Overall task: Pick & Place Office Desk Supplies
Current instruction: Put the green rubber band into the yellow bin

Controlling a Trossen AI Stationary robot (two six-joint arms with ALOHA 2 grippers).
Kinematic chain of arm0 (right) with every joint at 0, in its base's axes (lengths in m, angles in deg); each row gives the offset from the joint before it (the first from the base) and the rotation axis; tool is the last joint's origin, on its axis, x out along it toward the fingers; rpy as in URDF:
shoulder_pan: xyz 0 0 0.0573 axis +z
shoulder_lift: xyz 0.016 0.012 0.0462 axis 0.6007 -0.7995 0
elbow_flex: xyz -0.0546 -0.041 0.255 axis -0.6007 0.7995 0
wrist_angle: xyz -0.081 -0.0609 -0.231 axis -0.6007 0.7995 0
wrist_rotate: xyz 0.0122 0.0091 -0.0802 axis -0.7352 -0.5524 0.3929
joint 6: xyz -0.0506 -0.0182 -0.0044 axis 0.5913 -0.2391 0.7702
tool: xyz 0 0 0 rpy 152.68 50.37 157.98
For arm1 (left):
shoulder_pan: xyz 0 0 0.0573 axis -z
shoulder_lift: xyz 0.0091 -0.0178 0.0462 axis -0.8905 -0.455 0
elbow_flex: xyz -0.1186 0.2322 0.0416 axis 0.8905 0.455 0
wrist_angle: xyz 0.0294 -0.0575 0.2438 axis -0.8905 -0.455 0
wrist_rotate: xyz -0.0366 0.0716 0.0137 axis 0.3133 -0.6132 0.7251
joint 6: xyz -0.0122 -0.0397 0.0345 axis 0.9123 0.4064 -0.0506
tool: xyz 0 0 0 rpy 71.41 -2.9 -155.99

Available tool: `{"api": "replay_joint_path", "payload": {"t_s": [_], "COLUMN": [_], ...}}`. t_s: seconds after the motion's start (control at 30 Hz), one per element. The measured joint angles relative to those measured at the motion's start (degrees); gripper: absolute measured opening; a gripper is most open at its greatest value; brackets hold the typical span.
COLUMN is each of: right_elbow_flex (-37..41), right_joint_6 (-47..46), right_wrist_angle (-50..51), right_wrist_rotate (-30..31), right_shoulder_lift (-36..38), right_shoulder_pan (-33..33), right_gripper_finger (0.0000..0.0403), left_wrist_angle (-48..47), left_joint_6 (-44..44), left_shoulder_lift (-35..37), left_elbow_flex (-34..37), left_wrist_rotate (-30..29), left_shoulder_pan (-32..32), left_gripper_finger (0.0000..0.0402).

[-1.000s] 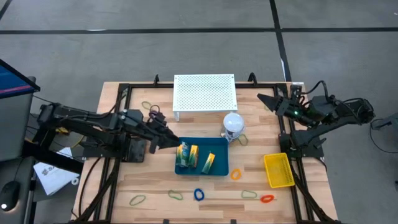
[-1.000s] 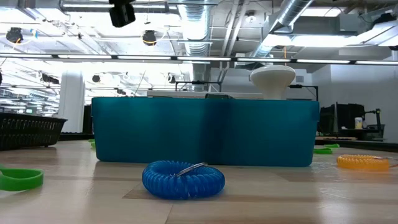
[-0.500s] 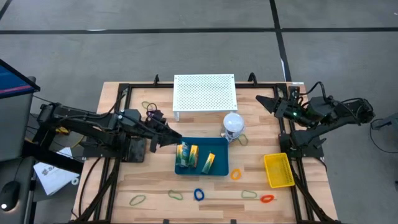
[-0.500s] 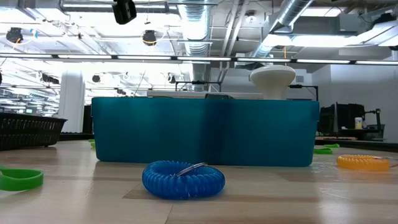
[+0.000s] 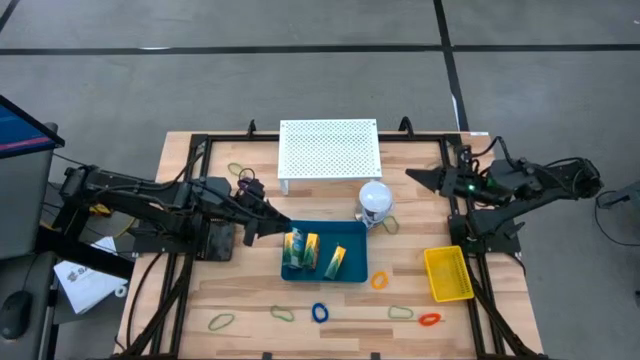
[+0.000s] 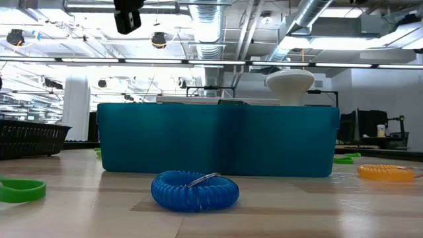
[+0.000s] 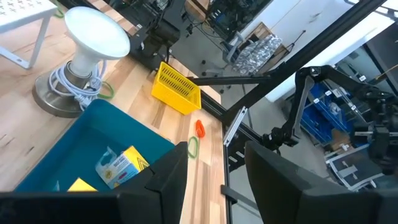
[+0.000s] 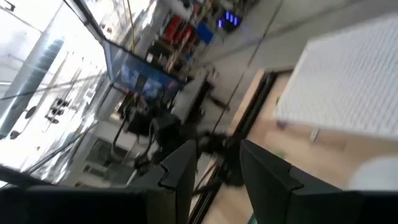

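Two arms are in the high view, and neither gripper holds anything. Landmark for places: the teal bin [image 5: 325,252] at table centre.

Left gripper [image 5: 281,227] hangs over the bin's upper-left corner, fingers [image 7: 168,177] apart with a clear gap, nothing between them. Right gripper [image 5: 418,177] is raised well to the upper right of the bin, near the table frame; fingers [image 8: 180,168] apart, empty.

Inside the bin: three packets [image 5: 312,252], green and yellow, lying side by side.

Around the bin:
- white ball-shaped object [image 5: 375,200] just beside the upper-right corner, a green loop [image 5: 389,224] next to its base
- white perforated board [image 5: 330,150] beyond the bin, standing on short legs
- yellow basket [image 5: 448,273] well to the right
- orange loop [image 5: 380,281] just off the lower-right corner
- blue loop [image 5: 320,313] in front of the bin, red loop [image 5: 430,319] and further green loops along the same front strip

Low view only: the blue loop [image 6: 195,190] is a coiled band with a metal ring, and the bin wall [image 6: 218,140] hides the packets. Left wrist view only: one packet [image 7: 121,167] lies on the bin's floor.

Open wood lies left of the bin and between bin and front edge, broken only by the loops.
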Motion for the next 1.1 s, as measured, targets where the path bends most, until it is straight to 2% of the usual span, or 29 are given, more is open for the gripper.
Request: {"api": "replay_joint_path", "payload": {"t_s": [0.23, 0.8, 0.97, 1.1], "right_elbow_flex": [0.02, 0.02, 0.02, 0.02], "right_joint_6": [-15.24, -14.65, -14.63, -14.63], "right_wrist_angle": [8.83, 5.52, 5.33, 5.33], "right_wrist_rotate": [-9.21, -13.85, -14.78, -14.81], "right_shoulder_lift": [-0.25, -1.62, -1.62, -1.62], "right_shoulder_pan": [-1.09, 0.24, 0.24, 0.24], "right_gripper_finger": [0.0123, 0.0123, 0.0123, 0.0123], "left_wrist_angle": [0.16, 0.45, -0.41, -4.34], "left_joint_6": [0.02, 0.20, 4.18, 5.27], "left_shoulder_lift": [0.00, 0.00, 0.00, 0.00], "left_elbow_flex": [0.00, 0.00, 0.00, -0.02], "left_wrist_rotate": [0.00, 0.08, 4.60, 4.44], "left_shoulder_pan": [-0.01, 0.20, 0.60, 2.45], "left_gripper_finger": [0.0155, 0.0155, 0.0155, 0.0155]}}
